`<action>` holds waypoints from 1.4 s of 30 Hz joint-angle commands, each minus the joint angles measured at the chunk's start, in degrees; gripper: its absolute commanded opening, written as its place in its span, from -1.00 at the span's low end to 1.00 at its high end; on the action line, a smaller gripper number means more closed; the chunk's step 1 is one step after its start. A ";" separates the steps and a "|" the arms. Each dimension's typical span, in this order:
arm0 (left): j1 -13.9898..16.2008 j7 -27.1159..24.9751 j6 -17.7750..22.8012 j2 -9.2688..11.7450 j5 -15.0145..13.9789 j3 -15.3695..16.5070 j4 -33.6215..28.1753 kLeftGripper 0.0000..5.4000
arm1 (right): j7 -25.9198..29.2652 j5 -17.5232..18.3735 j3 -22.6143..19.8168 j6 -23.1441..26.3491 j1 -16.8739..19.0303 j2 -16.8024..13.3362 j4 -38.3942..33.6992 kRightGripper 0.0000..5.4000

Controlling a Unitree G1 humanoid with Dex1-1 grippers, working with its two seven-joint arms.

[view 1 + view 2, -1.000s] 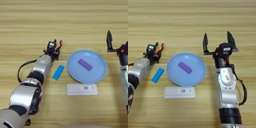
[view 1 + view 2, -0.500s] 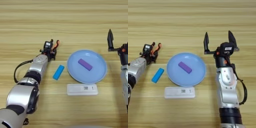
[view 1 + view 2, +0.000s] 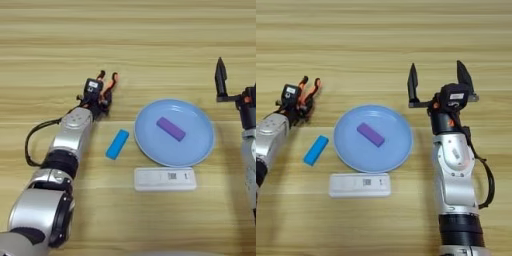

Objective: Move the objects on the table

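Left pincer slightly farther left.

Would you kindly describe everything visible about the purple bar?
The purple bar is a flat, plain rectangular block with a smooth, matte look. It lies flat near the middle of the light blue plate, angled diagonally, its upper end toward the robot's left. Only the plate touches it; neither tool is near it.

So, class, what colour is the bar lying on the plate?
The bar is purple, on a light blue plate; the right eye view shows it best.
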 commanded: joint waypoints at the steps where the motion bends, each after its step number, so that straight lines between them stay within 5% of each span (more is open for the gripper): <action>1: 2.69 -1.48 3.72 0.67 -0.44 -0.95 -9.49 -0.14 | 0.84 0.36 0.09 1.10 -0.35 -0.47 0.45 1.00; 6: 6.19 -4.48 7.32 1.21 -0.87 -2.42 -19.77 -0.14 | 1.51 0.48 0.06 1.52 -0.28 -0.58 0.57 1.00; 19: 14.89 -14.82 10.62 6.52 -1.53 -7.90 -38.62 -0.15 | 3.42 1.78 -1.69 3.22 -1.31 -3.16 -0.59 1.00; 28: 19.38 -23.87 14.22 9.66 -4.80 -11.94 -47.68 -0.15 | 3.86 2.57 -3.15 3.48 -2.25 -4.97 -0.98 1.00; 42: 22.33 -32.69 15.48 15.38 -6.68 -16.84 -54.08 -0.15 | 5.42 3.55 -4.02 4.21 -3.32 -7.27 -2.26 1.00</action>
